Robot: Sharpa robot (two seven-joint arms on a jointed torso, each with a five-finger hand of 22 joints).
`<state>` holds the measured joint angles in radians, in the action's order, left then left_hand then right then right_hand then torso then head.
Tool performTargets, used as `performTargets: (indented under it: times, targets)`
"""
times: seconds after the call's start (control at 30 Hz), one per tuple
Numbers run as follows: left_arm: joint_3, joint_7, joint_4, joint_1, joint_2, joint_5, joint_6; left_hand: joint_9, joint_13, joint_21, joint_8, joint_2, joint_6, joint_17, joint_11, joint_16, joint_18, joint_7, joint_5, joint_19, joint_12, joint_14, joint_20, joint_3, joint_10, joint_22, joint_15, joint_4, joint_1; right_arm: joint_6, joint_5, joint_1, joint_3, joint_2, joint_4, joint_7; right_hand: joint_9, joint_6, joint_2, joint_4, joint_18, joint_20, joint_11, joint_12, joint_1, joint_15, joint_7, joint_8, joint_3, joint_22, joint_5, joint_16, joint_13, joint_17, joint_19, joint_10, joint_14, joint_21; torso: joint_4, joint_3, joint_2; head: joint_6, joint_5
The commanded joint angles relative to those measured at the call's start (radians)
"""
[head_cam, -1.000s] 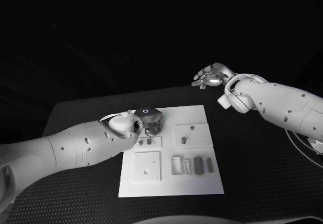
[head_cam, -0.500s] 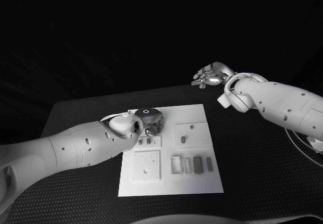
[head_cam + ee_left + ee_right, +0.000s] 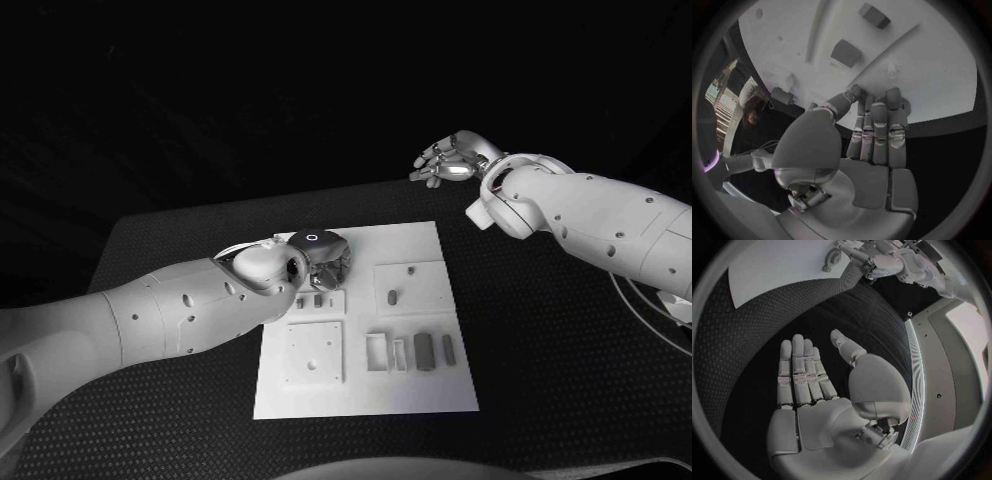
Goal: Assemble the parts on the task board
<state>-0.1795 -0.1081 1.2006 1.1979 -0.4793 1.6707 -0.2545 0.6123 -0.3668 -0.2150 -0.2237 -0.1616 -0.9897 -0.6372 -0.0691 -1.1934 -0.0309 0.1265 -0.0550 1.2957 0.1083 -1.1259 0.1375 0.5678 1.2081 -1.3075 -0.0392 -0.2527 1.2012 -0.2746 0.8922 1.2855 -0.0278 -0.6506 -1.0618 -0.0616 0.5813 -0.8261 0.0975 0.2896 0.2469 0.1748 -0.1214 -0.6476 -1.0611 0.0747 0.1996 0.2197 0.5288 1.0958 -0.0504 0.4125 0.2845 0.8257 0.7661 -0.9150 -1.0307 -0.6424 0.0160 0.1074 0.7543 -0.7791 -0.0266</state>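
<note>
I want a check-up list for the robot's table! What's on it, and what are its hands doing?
Surface: black table, textured.
Job's things: white task board in the middle; small grey parts lie on its near half; square plates on it too.
Clutter: nothing seen.
Hands: left hand low over the board's far left part, fingers reaching down to the board, nothing seen held; right hand raised beyond the board, open, holding nothing.
Cables: a thin cable at the right edge.
Surroundings: dark.

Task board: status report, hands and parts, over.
Left hand low over the board's far-left area, fingers together, grip unclear. Right hand open, off the board. Parts lie loose in the near row. Nothing in the way.
</note>
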Motion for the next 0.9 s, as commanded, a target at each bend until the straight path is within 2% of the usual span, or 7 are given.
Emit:
performTargets:
  times: [0.03, 0.4, 0.9]
  targets:
    - [0.000, 0.011, -0.005, -0.001, 0.006, -0.006, 0.006, -0.001, -0.001, -0.005, -0.005, 0.004, -0.005, -0.001, 0.001, -0.005, -0.044, -0.002, 0.001, 0.003, 0.002, -0.003, 0.004, -0.001, 0.006, -0.026, -0.004, 0.006, 0.003, 0.010, 0.000, 0.000, 0.000, 0.000, -0.001, -0.010, -0.001, 0.007, 0.000, -0.003, 0.015, 0.003, 0.001, -0.005, 0.010, 0.001, 0.000, 0.004, 0.003, 0.001, -0.003, -0.005, -0.001, 0.002, 0.000, 0.008, -0.005, 0.004, 0.0014, 0.0005, 0.000, -0.001, 0.001]
    - [0.000, 0.017, -0.021, -0.008, 0.013, -0.011, 0.015, -0.004, 0.000, -0.016, -0.005, 0.018, -0.009, -0.003, 0.002, -0.016, -0.045, -0.003, 0.001, 0.007, -0.004, -0.009, 0.006, 0.002, 0.012, -0.026, -0.005, 0.006, 0.007, 0.009, 0.000, 0.000, 0.000, -0.003, -0.003, -0.010, -0.001, 0.007, 0.000, -0.003, 0.015, 0.003, 0.001, -0.005, 0.011, 0.001, 0.000, 0.004, 0.004, 0.001, -0.003, -0.005, -0.002, 0.002, 0.000, 0.008, -0.006, 0.004, 0.0013, 0.0008, 0.000, -0.004, -0.003]
    - [0.000, 0.028, -0.020, -0.010, 0.014, -0.024, -0.003, -0.006, -0.003, -0.038, -0.016, 0.055, -0.037, 0.000, 0.008, -0.028, -0.047, -0.006, 0.000, 0.011, -0.010, -0.022, 0.010, 0.012, 0.044, -0.026, -0.011, 0.023, 0.002, 0.010, 0.000, 0.000, 0.000, -0.001, -0.001, -0.009, -0.002, 0.007, 0.000, -0.003, 0.015, 0.003, 0.001, -0.006, 0.012, 0.001, 0.000, 0.004, 0.004, 0.001, -0.003, -0.006, -0.003, 0.003, 0.001, 0.008, -0.006, 0.004, 0.0011, 0.0006, -0.001, -0.005, -0.003]
